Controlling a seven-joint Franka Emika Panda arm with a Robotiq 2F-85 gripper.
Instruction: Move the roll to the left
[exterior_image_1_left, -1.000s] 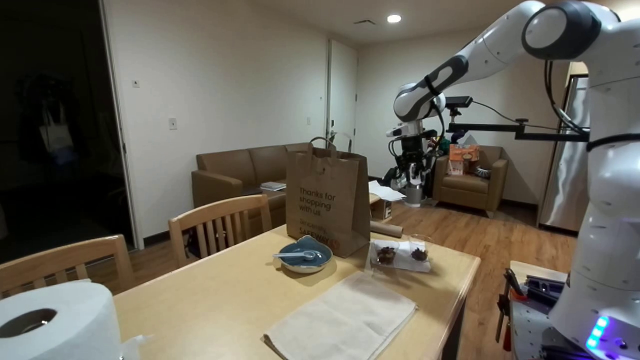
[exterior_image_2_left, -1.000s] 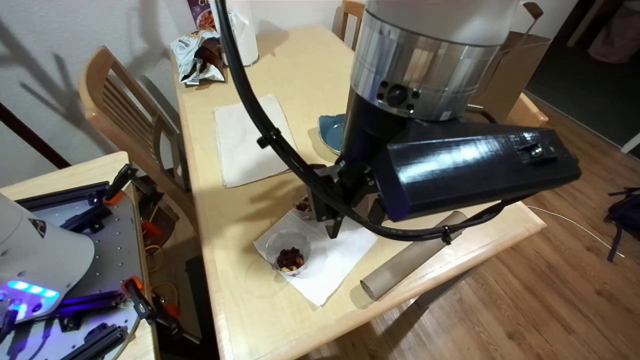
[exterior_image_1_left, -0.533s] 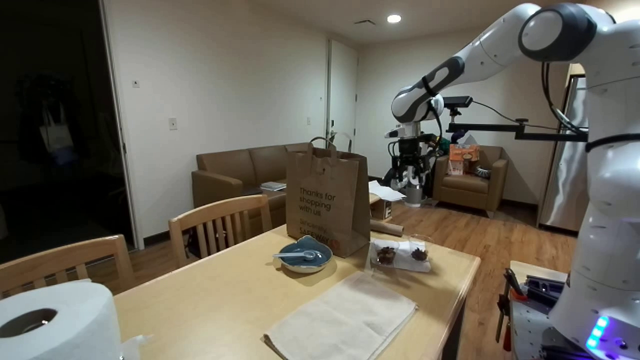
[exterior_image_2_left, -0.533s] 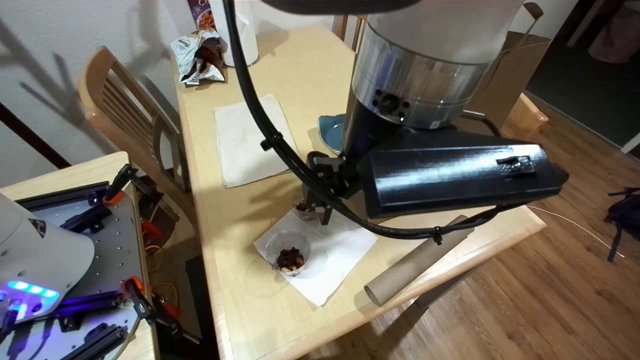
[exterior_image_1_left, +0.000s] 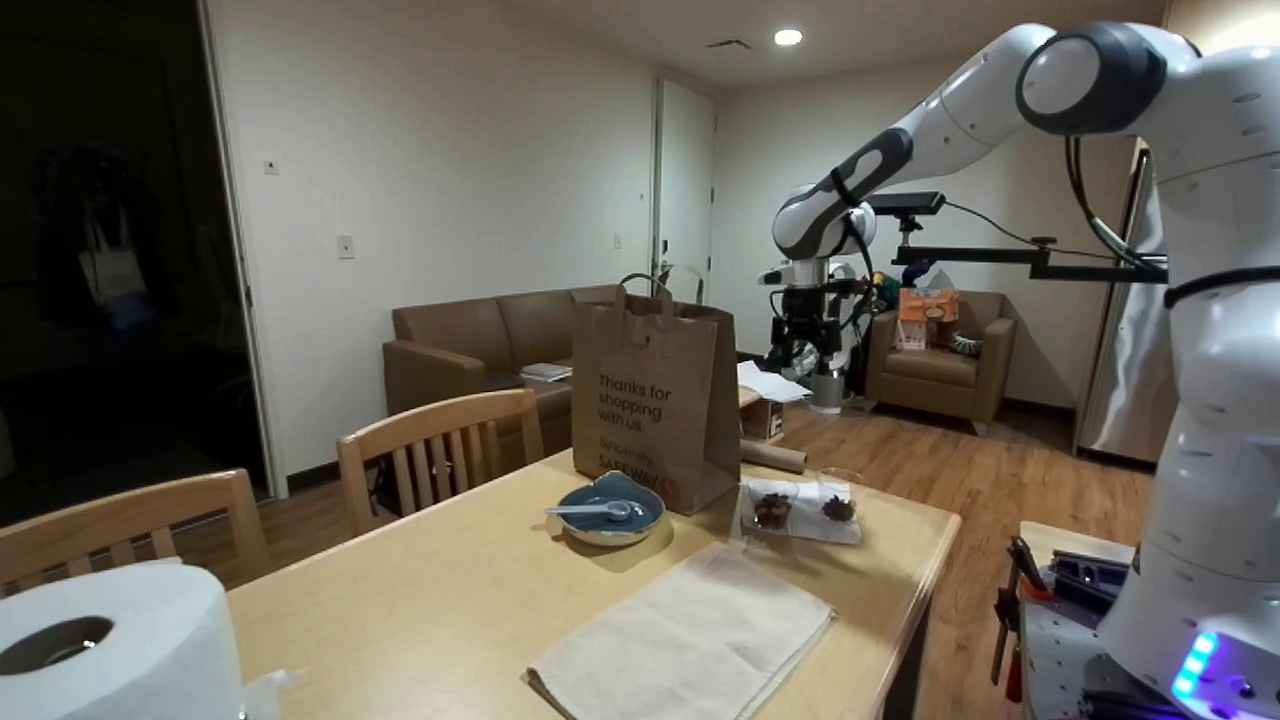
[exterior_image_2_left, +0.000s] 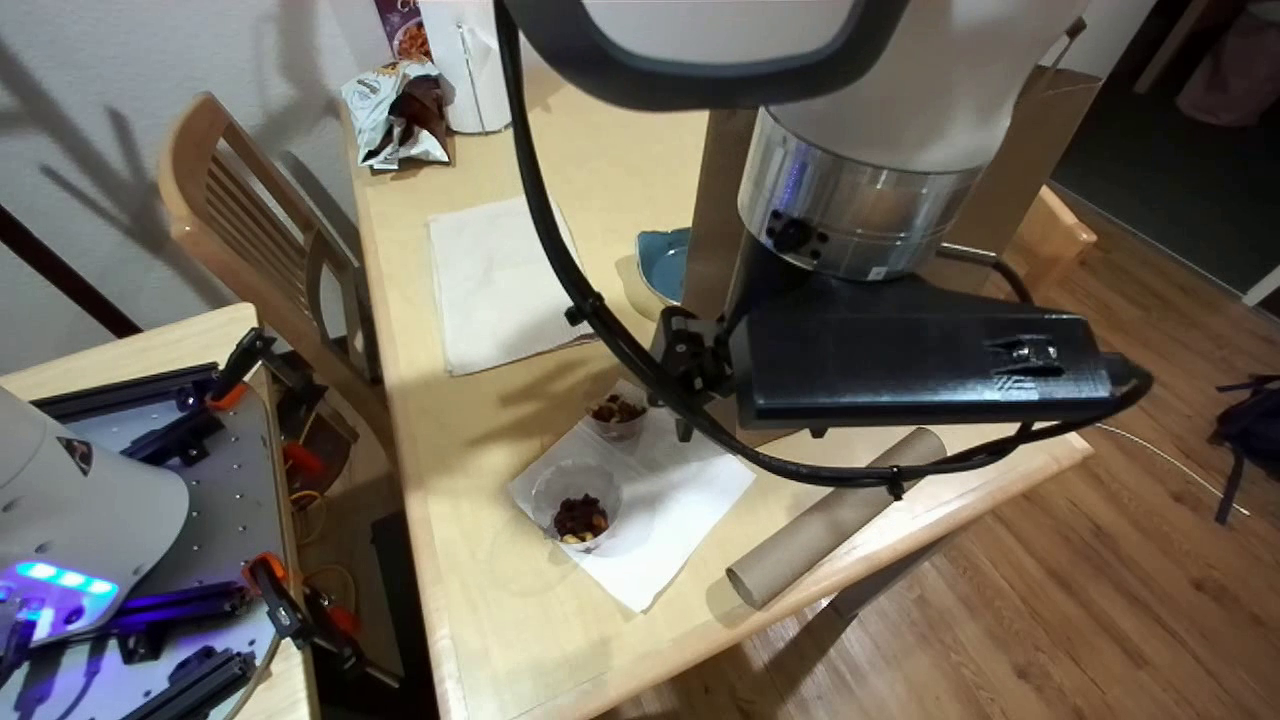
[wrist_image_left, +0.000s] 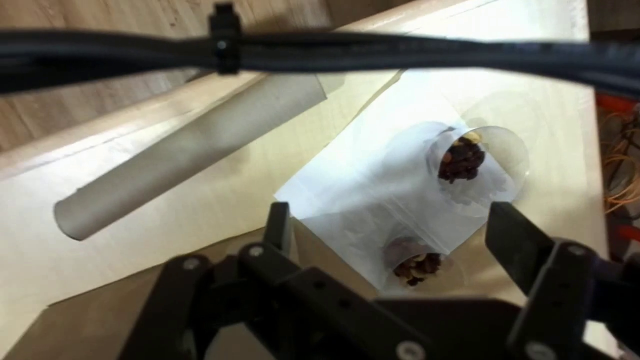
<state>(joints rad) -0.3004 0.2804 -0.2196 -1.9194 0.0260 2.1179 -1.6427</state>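
The roll (exterior_image_2_left: 830, 530) is a long brown cardboard tube. It lies on its side along the table's edge, slanted, and also shows in the wrist view (wrist_image_left: 190, 155). In an exterior view the paper bag hides part of the roll (exterior_image_1_left: 775, 457). My gripper (exterior_image_2_left: 750, 432) is open and empty, raised above the table beside the roll, apart from it. In the wrist view my gripper's fingers (wrist_image_left: 390, 210) are wide apart, with the roll beyond the left finger. The gripper (exterior_image_1_left: 805, 362) hangs well above the tabletop in an exterior view.
Two clear cups of nuts (exterior_image_2_left: 580, 520) (exterior_image_2_left: 617, 412) stand on white paper (exterior_image_2_left: 650, 560) below the gripper. A tall paper bag (exterior_image_1_left: 650, 400), a blue bowl with a spoon (exterior_image_1_left: 612, 520), a folded cloth (exterior_image_1_left: 690, 635) and a white paper towel roll (exterior_image_1_left: 120, 640) are also on the table (exterior_image_2_left: 500, 620).
The arm has lowered and the gripper has turned slightly and shifted, away from the cups in an exterior view. The roll has shifted very slightly toward the table's edge.
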